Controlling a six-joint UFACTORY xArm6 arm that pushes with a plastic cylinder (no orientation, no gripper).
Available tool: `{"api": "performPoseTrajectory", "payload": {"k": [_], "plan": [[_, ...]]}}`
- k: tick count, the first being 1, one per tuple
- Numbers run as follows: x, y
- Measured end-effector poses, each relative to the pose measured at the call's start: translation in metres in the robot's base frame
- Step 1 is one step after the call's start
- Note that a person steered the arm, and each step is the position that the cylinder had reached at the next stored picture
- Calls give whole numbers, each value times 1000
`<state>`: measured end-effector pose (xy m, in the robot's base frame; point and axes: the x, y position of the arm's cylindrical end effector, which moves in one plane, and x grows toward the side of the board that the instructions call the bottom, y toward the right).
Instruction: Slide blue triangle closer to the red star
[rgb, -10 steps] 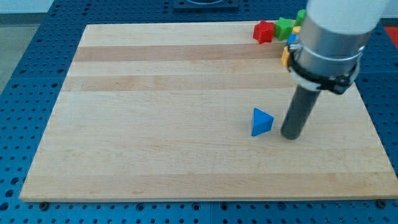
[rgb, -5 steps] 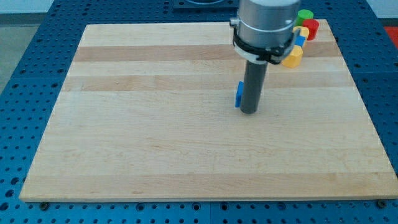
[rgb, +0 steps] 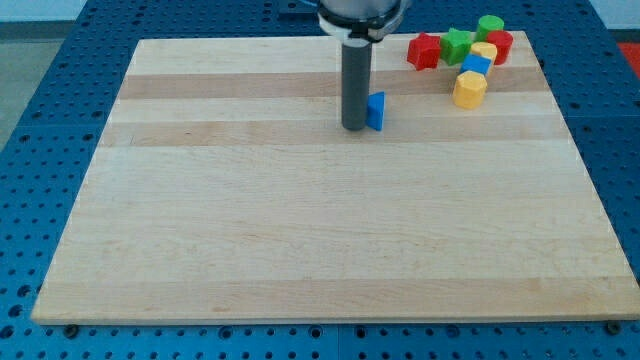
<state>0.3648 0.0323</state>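
The blue triangle (rgb: 376, 110) lies on the wooden board (rgb: 300, 220), upper middle. My tip (rgb: 353, 127) stands right against the triangle's left side, touching or nearly touching it. The red star (rgb: 424, 50) sits at the view's top right, about sixty pixels up and to the right of the triangle. The rod rises out of the view's top.
A cluster at the top right next to the red star: a green star (rgb: 457, 44), a green cylinder (rgb: 490, 24), a red cylinder (rgb: 499, 44), a small blue block (rgb: 474, 66), a yellow block (rgb: 484, 51) and a yellow hexagon (rgb: 469, 89).
The blue triangle has moved up and a little left toward the top of the board. My tip went from the triangle's right side to its left side, moving up and left.
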Motion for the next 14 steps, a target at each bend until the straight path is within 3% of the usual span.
{"api": "performPoseTrajectory", "payload": {"k": [2, 4, 6, 8, 12, 14], "plan": [[-21, 21], [7, 23], [4, 43], [-24, 40], [-30, -1], [-45, 32]]}}
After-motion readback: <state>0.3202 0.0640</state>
